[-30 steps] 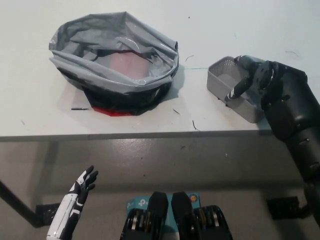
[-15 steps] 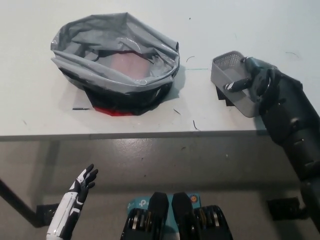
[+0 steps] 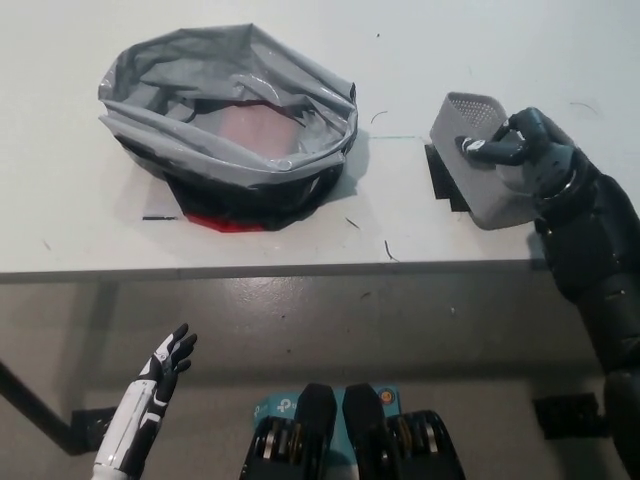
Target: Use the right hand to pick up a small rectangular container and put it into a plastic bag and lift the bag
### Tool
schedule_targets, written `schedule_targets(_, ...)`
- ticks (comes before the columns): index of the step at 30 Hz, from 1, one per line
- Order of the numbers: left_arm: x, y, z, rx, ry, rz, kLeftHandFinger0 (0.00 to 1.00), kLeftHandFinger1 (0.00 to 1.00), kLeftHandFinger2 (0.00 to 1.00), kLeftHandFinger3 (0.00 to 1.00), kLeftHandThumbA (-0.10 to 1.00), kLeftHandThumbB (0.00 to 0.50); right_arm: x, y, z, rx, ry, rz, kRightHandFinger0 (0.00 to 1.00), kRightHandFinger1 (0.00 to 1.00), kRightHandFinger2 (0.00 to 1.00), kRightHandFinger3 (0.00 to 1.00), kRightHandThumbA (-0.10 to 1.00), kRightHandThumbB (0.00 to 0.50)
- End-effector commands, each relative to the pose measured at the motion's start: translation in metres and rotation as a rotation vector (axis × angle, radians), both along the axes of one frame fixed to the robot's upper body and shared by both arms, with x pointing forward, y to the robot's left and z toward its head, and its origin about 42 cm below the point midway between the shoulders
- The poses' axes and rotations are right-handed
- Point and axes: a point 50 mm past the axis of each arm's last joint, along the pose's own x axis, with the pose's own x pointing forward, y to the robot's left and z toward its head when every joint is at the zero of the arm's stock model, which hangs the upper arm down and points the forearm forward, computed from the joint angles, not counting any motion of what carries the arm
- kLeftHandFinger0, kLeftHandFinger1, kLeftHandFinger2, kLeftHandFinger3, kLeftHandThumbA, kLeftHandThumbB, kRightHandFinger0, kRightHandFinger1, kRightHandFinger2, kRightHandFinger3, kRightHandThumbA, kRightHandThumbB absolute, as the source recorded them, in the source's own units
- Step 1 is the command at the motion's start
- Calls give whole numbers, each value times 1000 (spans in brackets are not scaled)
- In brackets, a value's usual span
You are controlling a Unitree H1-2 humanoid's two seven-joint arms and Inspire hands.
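One grey box [image 3: 472,160] is tipped up on its side at the right of the desk [image 3: 80,220], its long side running toward the desk's near edge. The right hand [image 3: 520,155] grips it. One open bag [image 3: 230,120] sits well apart, something pink inside. The left hand [image 3: 165,365] is held open in front of the desk.

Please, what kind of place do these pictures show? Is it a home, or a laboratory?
Probably a lab or test room, not a home. A plain white table stands on a bare grey floor, holding only the task's things: a grey plastic bag and the small grey container gripped by the right hand.
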Motion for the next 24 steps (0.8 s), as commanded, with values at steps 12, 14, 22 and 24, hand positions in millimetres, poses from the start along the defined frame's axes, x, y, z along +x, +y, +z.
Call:
schedule_targets(12, 1, 2, 5, 37, -38, -30, 1000, 1000, 1000, 1000, 1000, 500, 5, 22, 78, 579, -210, 27, 111, 569, 890, 368, -92, 287)
schedule_targets(14, 0, 2, 5, 38, -36, -28, 1000, 1000, 1000, 1000, 1000, 500, 4, 23, 82, 658, -204, 28, 77, 535, 873, 356, -100, 279)
schedule_targets(22, -1, 3, 4, 49, -26, -29, 1000, 1000, 1000, 1000, 1000, 500, -2, 43, 121, 836, -261, 84, 44, 457, 855, 525, -95, 255)
schedule_targets(24, -1, 3, 3, 51, -22, -29, 1000, 1000, 1000, 1000, 1000, 500, -5, 54, 136, 842, -289, 108, 34, 451, 830, 493, -89, 257)
